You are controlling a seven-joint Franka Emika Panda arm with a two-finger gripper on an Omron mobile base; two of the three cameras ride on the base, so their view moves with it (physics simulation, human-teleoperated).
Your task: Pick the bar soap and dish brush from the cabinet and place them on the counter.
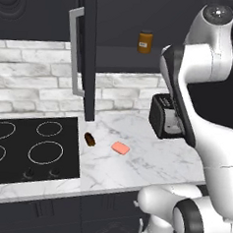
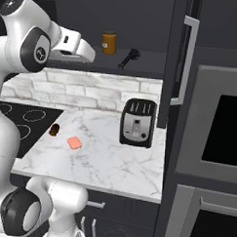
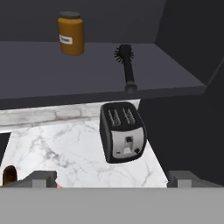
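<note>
**Soap down, brush next**

The soap [image 1: 120,148] lies flat on the tabletop [image 1: 155,160], between the cooktop [image 1: 32,149] and the toaster [image 2: 138,122], just beside a brown lump [image 1: 90,139]. I judge that half of the job done: it sits well clear of the burners and the edge.

The brush [image 3: 127,66] lies on the cabinet [image 2: 179,55] shelf, bristles toward the back, handle end at the front lip, well apart from the amber jar [image 3: 71,34]. That orientation suits me: the handle is the part nearest my approach.

My hand [image 3: 113,177] hangs in front of the shelf with its jaws spread wide and nothing between them, facing the brush. The toaster below is my worry when I lower the brush.
</note>
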